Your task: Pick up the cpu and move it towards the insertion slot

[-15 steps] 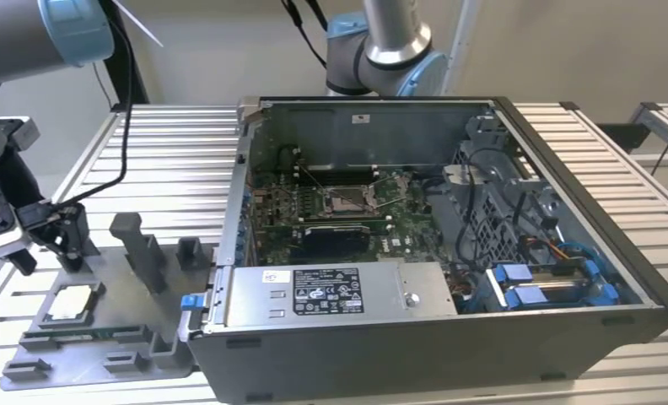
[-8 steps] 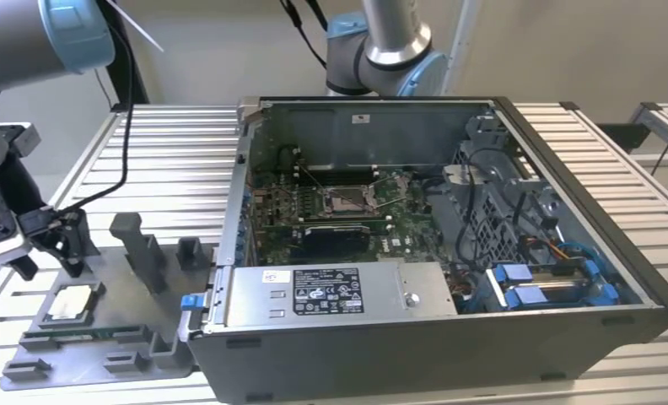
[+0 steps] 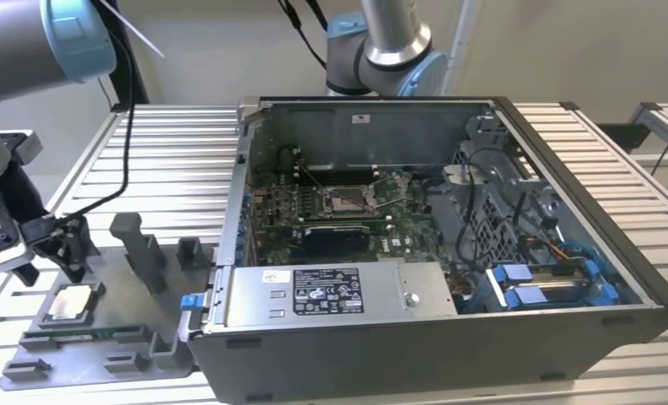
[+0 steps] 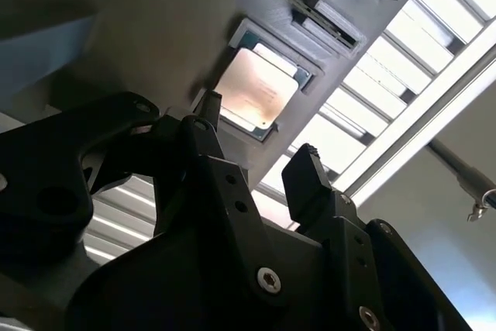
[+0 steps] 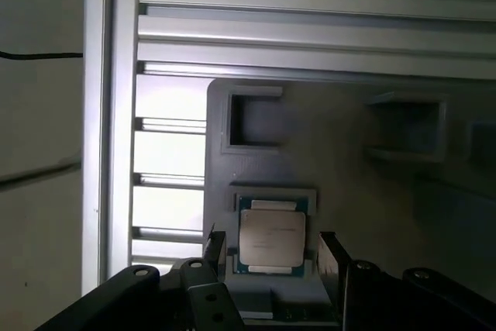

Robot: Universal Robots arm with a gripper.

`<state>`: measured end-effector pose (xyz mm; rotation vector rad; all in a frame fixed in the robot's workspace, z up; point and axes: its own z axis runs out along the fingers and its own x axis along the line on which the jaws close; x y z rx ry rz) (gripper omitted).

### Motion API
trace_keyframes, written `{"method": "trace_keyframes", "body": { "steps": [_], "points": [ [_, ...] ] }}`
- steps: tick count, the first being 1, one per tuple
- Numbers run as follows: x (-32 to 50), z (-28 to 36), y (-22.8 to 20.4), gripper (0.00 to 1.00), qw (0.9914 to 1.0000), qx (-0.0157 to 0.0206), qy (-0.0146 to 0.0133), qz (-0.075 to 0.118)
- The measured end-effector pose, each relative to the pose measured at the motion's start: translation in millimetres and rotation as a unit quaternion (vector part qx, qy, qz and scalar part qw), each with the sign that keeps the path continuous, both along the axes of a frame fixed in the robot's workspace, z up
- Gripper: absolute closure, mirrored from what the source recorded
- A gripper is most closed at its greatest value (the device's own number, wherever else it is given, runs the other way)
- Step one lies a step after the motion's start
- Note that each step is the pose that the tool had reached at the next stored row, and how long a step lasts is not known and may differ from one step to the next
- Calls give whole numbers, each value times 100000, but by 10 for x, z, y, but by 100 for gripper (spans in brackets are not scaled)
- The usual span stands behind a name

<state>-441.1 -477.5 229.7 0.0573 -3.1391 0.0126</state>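
Two black fingers (image 5: 333,257) of the gripper (image 5: 270,244) stand spread wide and hold nothing, hovering just above the cpu (image 5: 271,239) with one finger toward each side of it. That cpu lies flat in its recess of the grey holder tray (image 5: 349,191). Well apart from the tray, the insertion slot (image 3: 349,201) sits inside the open computer case (image 3: 424,354).

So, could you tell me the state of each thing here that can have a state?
cpu: lying flat in its recess of the tray, not gripped.
end effector: open, fingers apart over the cpu.
insertion slot: empty.
computer case: side open.
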Motion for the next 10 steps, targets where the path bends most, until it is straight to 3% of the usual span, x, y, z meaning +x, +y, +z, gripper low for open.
{"method": "trace_keyframes", "body": {
  "steps": [10],
  "points": [
    [0, -96, -39, 0, 100000, -22, -10, -1]
  ]
}}
